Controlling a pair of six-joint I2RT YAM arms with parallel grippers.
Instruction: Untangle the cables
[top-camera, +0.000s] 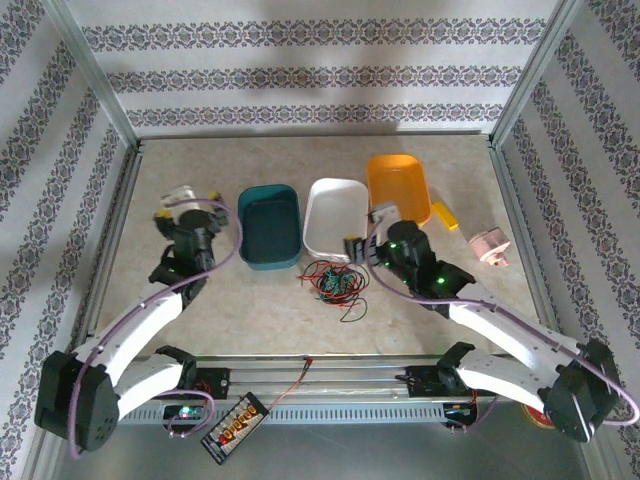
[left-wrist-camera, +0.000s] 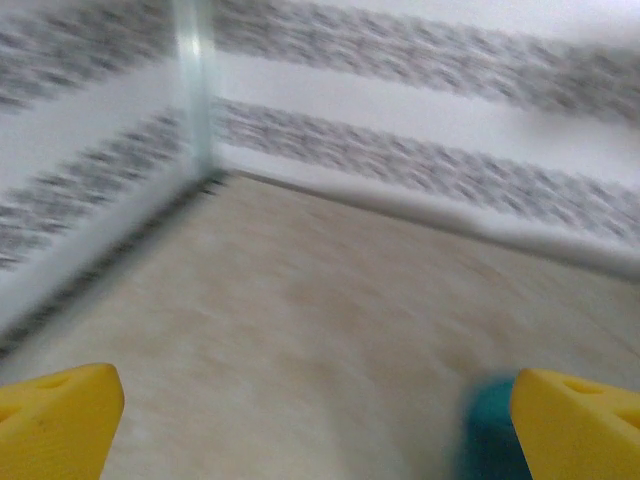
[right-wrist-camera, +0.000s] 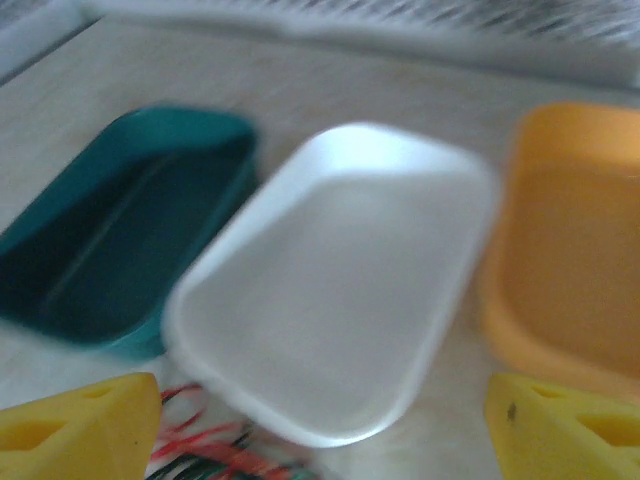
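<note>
The cables (top-camera: 334, 281) lie as a small tangle of thin red, black and green wires on the table, just in front of the white tray (top-camera: 335, 214). My right gripper (top-camera: 365, 230) hovers open over the tray's near right corner, just behind and to the right of the tangle. In the right wrist view its yellow fingertips (right-wrist-camera: 80, 428) stand wide apart with nothing between them, and the cables (right-wrist-camera: 215, 455) show at the lower left, beside the white tray (right-wrist-camera: 340, 290). My left gripper (top-camera: 190, 206) is open over bare table at the far left, left of the teal tray (top-camera: 270, 228).
An orange tray (top-camera: 400, 188) stands to the right of the white one. A small yellow piece (top-camera: 445, 215) and a pink object (top-camera: 490, 247) lie at the right. A black circuit board (top-camera: 235, 428) with a red wire sits below the front rail. Patterned walls enclose the table.
</note>
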